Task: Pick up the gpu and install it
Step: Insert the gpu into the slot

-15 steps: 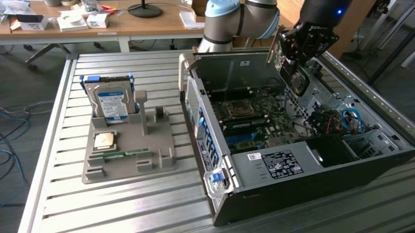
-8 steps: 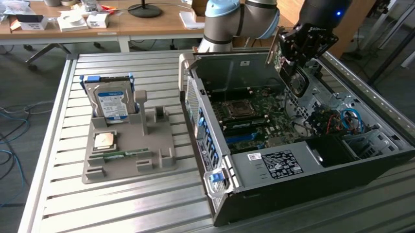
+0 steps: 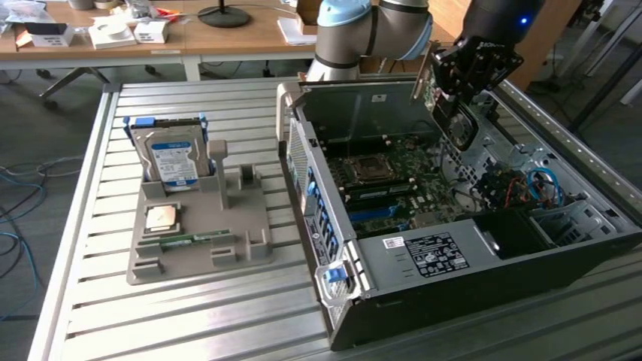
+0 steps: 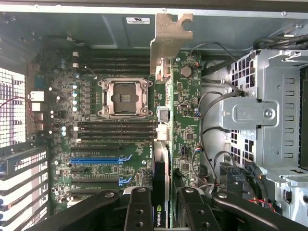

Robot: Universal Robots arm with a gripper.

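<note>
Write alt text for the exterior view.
The tool grips the gpu on edge over the open computer case. At the exterior view's left, a grey tray holds a hard drive and a RAM stick.

My gripper clamps the gpu edge-on between its 2 black fingers. Its silver bracket points away from me, above the motherboard, beside the CPU socket.

gpu seen edge-on, its near end hidden between the gripper fingers, which the frame edge cuts off. Exterior view: arm cropped at top; hard drive label text too small to read.
</note>
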